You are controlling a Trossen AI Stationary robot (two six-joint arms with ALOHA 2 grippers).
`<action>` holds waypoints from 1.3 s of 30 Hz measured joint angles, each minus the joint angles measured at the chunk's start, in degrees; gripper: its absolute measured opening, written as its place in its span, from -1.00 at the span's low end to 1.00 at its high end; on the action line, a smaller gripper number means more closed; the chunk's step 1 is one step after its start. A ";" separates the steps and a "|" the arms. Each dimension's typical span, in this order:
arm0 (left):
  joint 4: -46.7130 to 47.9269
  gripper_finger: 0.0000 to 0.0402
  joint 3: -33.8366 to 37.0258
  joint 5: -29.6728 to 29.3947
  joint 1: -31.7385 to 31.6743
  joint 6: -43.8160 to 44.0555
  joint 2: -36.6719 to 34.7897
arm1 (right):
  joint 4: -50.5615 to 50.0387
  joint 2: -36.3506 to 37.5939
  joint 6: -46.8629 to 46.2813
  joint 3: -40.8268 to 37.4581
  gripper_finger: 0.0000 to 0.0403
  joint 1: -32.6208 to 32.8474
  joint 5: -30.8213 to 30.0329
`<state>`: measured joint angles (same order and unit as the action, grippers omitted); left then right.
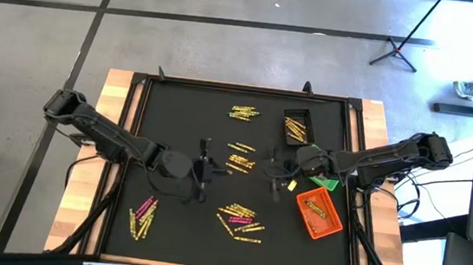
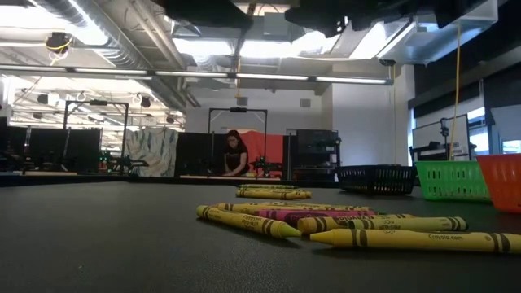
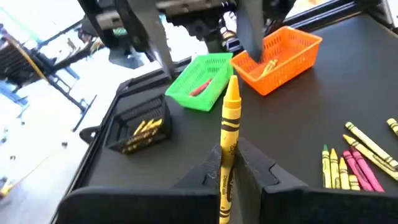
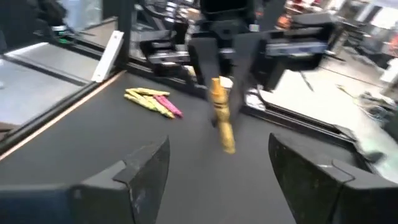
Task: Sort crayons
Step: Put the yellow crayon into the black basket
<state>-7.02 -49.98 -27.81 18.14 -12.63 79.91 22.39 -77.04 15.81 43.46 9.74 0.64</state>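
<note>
1. Crayons [image 1: 237,216] lie in loose clusters on the black mat [image 1: 176,222] that covers my worktop: one near the far edge [image 1: 243,112], two toward the middle [image 1: 240,161], one toward the near edge, and a yellow and pink group at the near left corner [image 1: 142,215].
2. The mat sits in a dark frame on a wooden table [image 1: 114,95]; grey floor with dark seams surrounds it.
3. Three small bins stand on the right side: a black bin [image 1: 297,126] toward the far edge holding yellow crayons, a green bin [image 1: 325,182] further in, and an orange bin [image 1: 318,215] nearer the near edge with a crayon in it.
4. In the low view I see a large hall with ceiling lights, railings and equipment, and a person [image 2: 234,154] seated far behind the table.
5. My left gripper [image 3: 227,174] is over the middle of the mat, its fingers clamped on one yellow crayon [image 3: 229,143].
6. That held crayon's long axis runs upright across the fingers, tip up.
7. My right gripper [image 4: 214,165] hangs just right of the centre, facing the left one, with its fingers spread wide and nothing between them.
8. The near-edge crayons lie flat, roughly parallel, mostly crosswise to the low camera.
</note>
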 joint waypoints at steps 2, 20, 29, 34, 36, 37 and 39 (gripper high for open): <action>-5.36 -0.95 0.85 2.88 -1.21 -2.02 1.16 | 1.88 -1.57 0.74 0.00 0.29 0.00 1.58; -17.23 -0.95 1.84 5.42 -2.98 -7.10 6.92 | 14.35 -10.45 2.70 2.25 -0.17 -0.02 4.26; -18.11 -0.95 1.84 5.29 -1.19 -7.46 6.92 | 12.03 -10.38 5.65 2.73 -0.81 0.03 4.54; -18.06 -0.93 1.84 5.33 -1.12 -6.99 6.94 | 11.85 -10.36 6.14 2.75 -0.91 0.02 4.55; -17.60 -0.88 1.84 5.37 -1.12 -7.03 6.94 | 11.48 -10.36 6.09 2.75 -0.85 0.02 4.52; -17.13 -0.85 1.84 5.37 -1.10 -7.01 6.94 | 11.08 -10.36 6.00 2.75 -0.84 0.02 4.37; -15.92 -0.75 1.84 5.04 -0.82 -6.32 6.94 | 10.24 -10.36 5.90 2.75 -0.87 0.00 3.88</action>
<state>-22.93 -48.14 -22.77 17.32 -18.94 86.85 32.62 -87.39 21.71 46.22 9.74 4.52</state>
